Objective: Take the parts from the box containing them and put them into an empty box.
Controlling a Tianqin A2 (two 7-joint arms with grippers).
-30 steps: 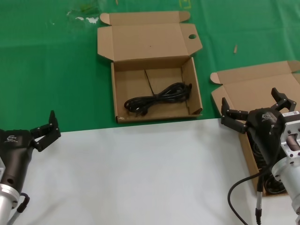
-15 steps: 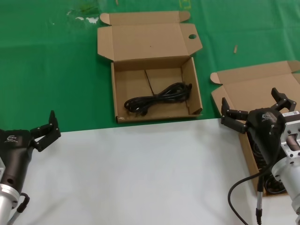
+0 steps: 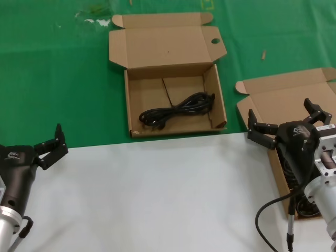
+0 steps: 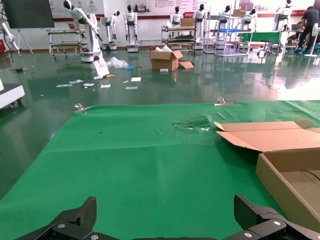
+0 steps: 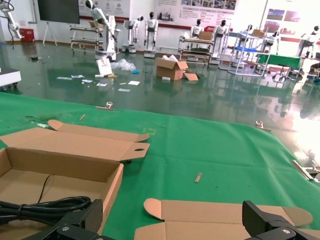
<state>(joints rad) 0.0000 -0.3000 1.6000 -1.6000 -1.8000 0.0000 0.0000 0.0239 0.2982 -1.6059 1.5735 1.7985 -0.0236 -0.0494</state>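
A shallow brown box with a round hole in its lid flap (image 3: 218,100) lies open on the green cloth and holds one coiled black cord (image 3: 176,110). A second brown box with a plain lid (image 3: 283,97) lies at the right; dark cords (image 3: 307,206) show in it, mostly hidden behind my right arm. My right gripper (image 3: 281,113) is open and empty above this box's lid. In the right wrist view its jaws (image 5: 172,212) frame the plain lid (image 5: 215,215), with the cord (image 5: 45,206) to one side. My left gripper (image 3: 51,147) is open and empty at the near left.
A white sheet (image 3: 157,194) covers the near half of the table, and green cloth (image 3: 58,79) covers the far half. A small wood scrap (image 3: 263,54) and white marks (image 3: 92,20) lie on the cloth. The left wrist view shows its jaws (image 4: 164,210) over bare cloth.
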